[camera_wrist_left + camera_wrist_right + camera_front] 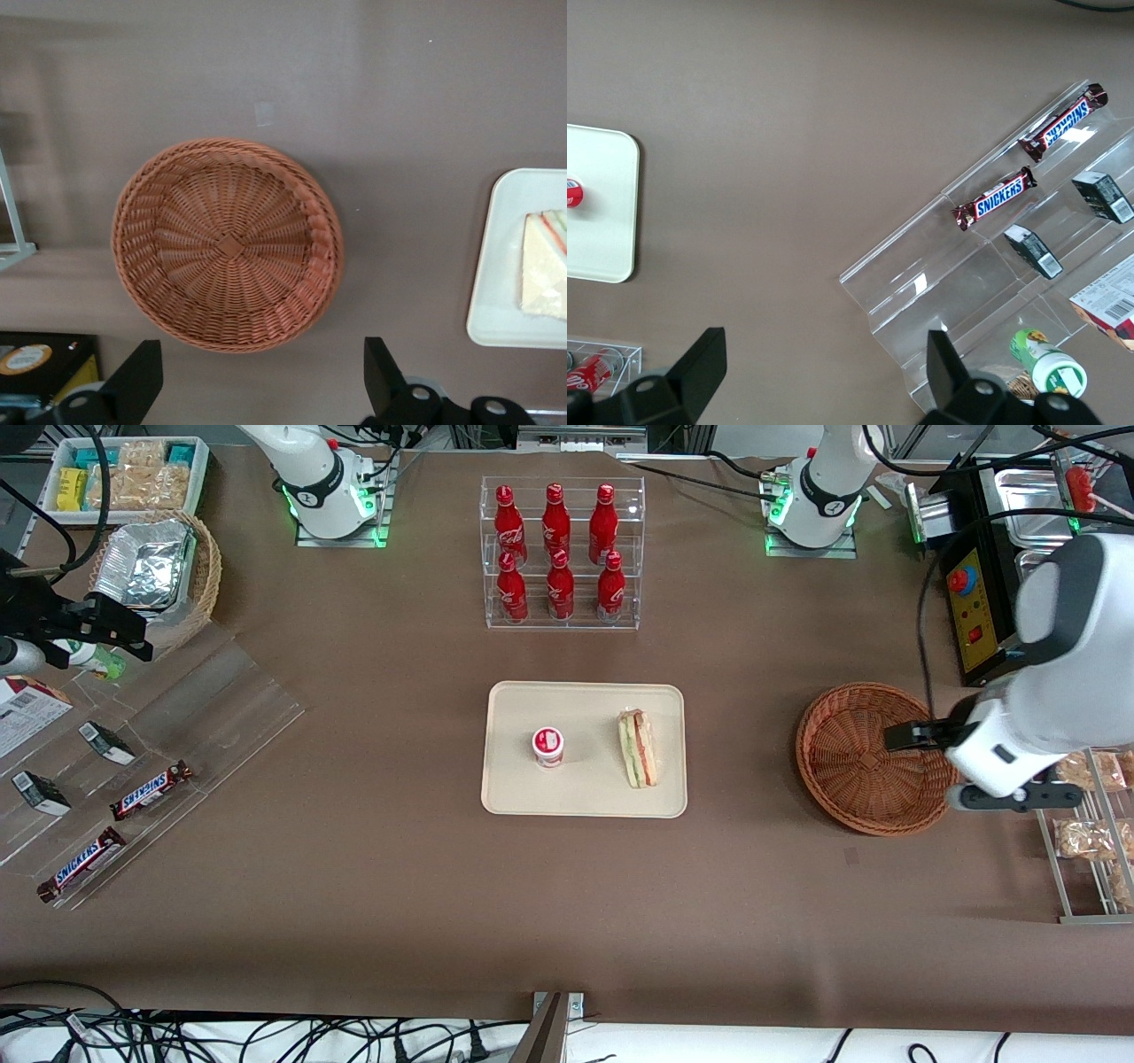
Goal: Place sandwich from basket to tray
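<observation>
While the sandwich (638,747) lies on the tray (514,797) beside a small cup (547,746), the basket (864,802) sits apart toward the working arm's end of the tabletop (372,886). Hand (904,735) hovers above basket's rim, fingers (133,381) spread wide, holding nothing.

On the brown counter (372,868), well away from the hand (904,735) toward the parked arm's end, a stepped clear acrylic display (168,726) carries two Snickers bars (152,790) and two small dark boxes (106,742). Farther from the front camera at that same end sit a tan wicker basket with a foil container (146,564) and a white bin of packaged snacks (128,474). Between the two ends, a clear rack holds six red Coca-Cola bottles (560,552). A small red-and-white cup (548,746) stands upright, level with the hand. Just beside the hand, a wire rack of bagged snacks (1094,828).
</observation>
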`<move>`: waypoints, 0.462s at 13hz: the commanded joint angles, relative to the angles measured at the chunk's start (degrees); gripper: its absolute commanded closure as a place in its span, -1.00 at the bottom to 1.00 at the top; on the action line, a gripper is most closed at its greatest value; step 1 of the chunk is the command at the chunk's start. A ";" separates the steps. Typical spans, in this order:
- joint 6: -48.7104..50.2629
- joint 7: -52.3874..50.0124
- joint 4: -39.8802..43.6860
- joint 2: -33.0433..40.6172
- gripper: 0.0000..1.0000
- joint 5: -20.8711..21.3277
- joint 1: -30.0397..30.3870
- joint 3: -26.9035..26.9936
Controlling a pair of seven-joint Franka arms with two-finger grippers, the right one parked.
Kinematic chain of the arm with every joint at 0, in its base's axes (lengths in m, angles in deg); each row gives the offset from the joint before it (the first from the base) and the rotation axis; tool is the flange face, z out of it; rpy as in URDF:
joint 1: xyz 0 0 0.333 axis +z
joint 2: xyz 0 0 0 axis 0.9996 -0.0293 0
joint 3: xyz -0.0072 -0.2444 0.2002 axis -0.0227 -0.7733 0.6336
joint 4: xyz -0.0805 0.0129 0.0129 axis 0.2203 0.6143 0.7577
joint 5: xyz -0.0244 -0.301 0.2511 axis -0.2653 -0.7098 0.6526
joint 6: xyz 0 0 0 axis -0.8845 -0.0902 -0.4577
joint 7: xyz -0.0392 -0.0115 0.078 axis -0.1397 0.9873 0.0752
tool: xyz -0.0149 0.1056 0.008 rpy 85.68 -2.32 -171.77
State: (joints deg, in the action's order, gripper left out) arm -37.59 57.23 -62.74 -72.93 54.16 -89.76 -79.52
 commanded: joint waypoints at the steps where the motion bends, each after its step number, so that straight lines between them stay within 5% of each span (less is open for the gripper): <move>1: 0.90 10.21 -0.25 0.80 -1.00 -4.50 -1.81 5.12; 6: 0.81 11.56 -0.16 0.71 -1.00 -4.16 -1.90 5.22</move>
State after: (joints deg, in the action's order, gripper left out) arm -37.56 67.77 -62.74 -72.87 50.71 -90.77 -75.28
